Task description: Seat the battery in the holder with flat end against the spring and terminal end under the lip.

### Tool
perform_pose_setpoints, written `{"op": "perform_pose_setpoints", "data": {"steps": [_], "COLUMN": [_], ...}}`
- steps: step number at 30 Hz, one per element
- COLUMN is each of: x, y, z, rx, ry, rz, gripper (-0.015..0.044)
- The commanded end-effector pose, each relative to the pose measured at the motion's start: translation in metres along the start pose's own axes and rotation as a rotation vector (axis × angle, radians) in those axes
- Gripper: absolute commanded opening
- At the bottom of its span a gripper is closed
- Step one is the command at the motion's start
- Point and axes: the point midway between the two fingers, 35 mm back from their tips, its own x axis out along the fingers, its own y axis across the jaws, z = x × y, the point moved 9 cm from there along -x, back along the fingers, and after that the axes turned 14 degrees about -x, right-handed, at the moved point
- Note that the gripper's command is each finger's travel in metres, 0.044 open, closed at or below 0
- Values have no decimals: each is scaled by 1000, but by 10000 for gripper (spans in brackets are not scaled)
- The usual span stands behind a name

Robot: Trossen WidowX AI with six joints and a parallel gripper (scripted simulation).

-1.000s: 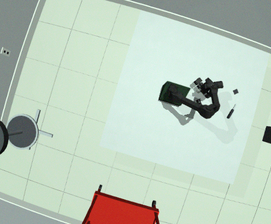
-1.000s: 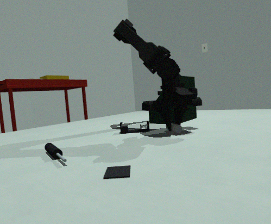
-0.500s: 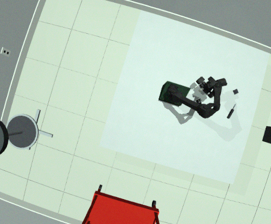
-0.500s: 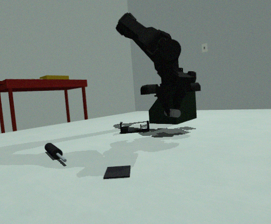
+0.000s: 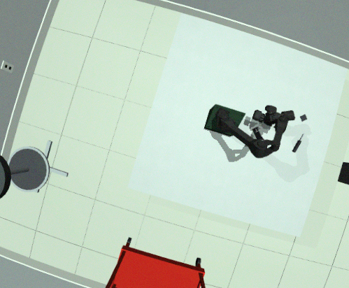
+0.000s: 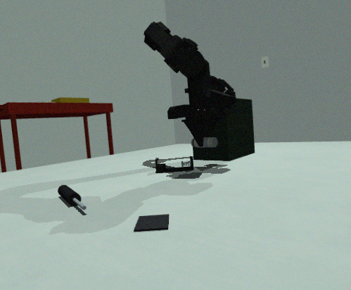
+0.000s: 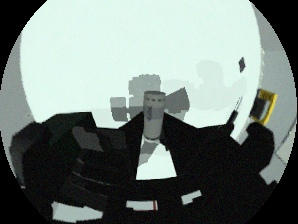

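Note:
The grey battery (image 6: 211,142) (image 7: 154,114) is held in the air, lying about level in the exterior view. My gripper (image 6: 201,142) (image 7: 152,114) is shut on it, with a fingertip across its side. In the top view the fingers and battery are hidden or too small to tell. The black holder (image 6: 179,169) (image 5: 257,133) stands on the white surface, lower and to the left of the battery in the exterior view. Its coil spring (image 6: 186,164) is at the right end there. No battery shows in it.
A dark green box (image 5: 234,117) (image 6: 243,130) stands by the arm. A screwdriver (image 5: 297,145) (image 6: 69,196) and a dark flat square (image 5: 303,117) (image 6: 152,223) (image 7: 242,64) lie on the white surface. A red table (image 5: 161,267) (image 6: 60,110) stands farther off.

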Motion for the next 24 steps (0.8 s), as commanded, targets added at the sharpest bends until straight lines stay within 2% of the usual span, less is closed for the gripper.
{"op": "perform_pose_setpoints", "data": {"steps": [1, 18, 24], "x": [-5, -17, -17], "y": [-5, -9, -9], "z": [-16, -86, -88], "rx": [-142, -809, -837], "ry": [5, 17, 18], "rz": [-6, 9, 12], "gripper": [86, 86, 86]}}
